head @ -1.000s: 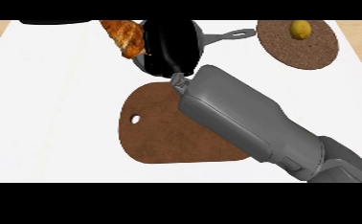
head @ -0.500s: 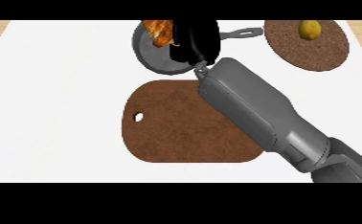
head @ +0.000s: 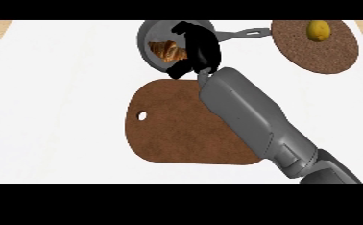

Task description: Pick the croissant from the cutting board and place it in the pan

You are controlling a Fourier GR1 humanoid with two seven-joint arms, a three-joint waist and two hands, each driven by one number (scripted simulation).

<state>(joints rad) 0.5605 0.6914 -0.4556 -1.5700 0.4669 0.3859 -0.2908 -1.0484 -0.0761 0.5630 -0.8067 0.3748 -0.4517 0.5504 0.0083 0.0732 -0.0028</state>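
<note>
— What can't we see well?
— The right robot hand covers the right half of the pan, and the forearm hides part of the board. The left hand isn't in view.
— Does the hand hold anything?
— No; its black fingers blur together just right of the croissant.
— And the containers?
— The croissant lies in the pan. Far right, a lemon sits on a round mat on the bench.
</note>
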